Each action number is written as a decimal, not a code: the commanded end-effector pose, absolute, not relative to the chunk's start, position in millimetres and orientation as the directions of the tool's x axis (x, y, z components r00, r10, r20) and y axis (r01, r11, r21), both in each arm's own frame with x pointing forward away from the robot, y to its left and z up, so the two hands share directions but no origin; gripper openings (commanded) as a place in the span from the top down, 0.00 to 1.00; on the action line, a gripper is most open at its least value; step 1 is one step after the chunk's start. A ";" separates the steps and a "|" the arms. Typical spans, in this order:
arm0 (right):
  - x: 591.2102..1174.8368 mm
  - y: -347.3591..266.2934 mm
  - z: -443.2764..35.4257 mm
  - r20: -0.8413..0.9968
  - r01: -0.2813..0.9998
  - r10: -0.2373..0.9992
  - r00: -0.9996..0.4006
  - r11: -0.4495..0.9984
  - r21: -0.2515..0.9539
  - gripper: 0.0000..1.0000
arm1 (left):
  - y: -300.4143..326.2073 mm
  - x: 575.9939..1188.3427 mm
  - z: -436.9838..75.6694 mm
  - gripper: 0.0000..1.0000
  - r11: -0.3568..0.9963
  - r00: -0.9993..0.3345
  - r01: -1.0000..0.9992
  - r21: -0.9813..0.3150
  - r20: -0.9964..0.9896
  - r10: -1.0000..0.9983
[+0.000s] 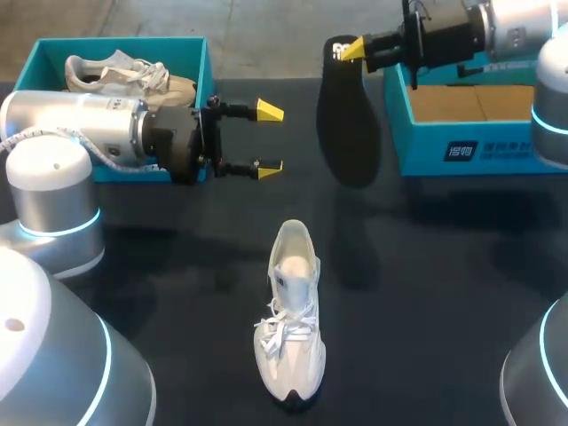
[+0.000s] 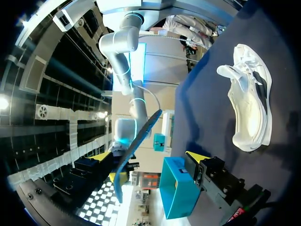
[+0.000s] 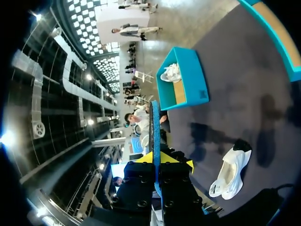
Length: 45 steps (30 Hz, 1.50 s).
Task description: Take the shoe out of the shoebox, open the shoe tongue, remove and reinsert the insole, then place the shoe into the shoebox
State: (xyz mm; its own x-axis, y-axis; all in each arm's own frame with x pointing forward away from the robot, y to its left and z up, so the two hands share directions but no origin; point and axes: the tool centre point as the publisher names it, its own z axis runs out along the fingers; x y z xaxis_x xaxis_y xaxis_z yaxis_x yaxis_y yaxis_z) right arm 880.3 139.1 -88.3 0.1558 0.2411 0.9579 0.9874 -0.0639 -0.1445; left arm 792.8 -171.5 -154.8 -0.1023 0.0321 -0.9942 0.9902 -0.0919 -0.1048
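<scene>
Hanging from the right jaws, which pinched its narrow end, the insole (image 1: pixel 346 124) dangled long-axis down beyond the shoe (image 1: pixel 291 319), past its heel end. The shoe stood on the desk (image 1: pixel 444 293), toe pointing away from the insole. Left jaws gaped wide and empty, also beyond the shoe.

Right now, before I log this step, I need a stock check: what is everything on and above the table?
white shoe: 1, white, standing on its sole near the table's middle
insole: 1, black, hanging above the table from the right gripper
second shoe: 1, pale beige-white, lying in the left shoebox
left shoebox: 1, teal, far left
right shoebox: 1, teal, far right, brown floor showing
table: 1, black
left gripper: 1, yellow tips, open, empty, beside the left shoebox
right gripper: 1, yellow tips, shut on the insole's upper end
</scene>
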 end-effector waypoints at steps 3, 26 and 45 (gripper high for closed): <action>887.3 144.2 -104.2 0.949 0.977 0.236 0.210 -0.085 -0.195 1.00 | -173.0 792.9 -156.0 0.00 -0.091 -0.100 0.991 -0.102 -0.995 0.029; 888.0 145.9 -111.6 0.923 0.954 0.240 0.301 -0.093 -0.286 1.00 | -179.2 796.6 -156.1 0.00 -0.082 -0.082 0.993 -0.081 -0.997 0.000; 888.0 145.9 -111.6 0.923 0.954 0.240 0.301 -0.093 -0.286 1.00 | -221.9 798.7 -153.3 0.15 -0.078 0.024 0.997 0.027 -0.999 -0.034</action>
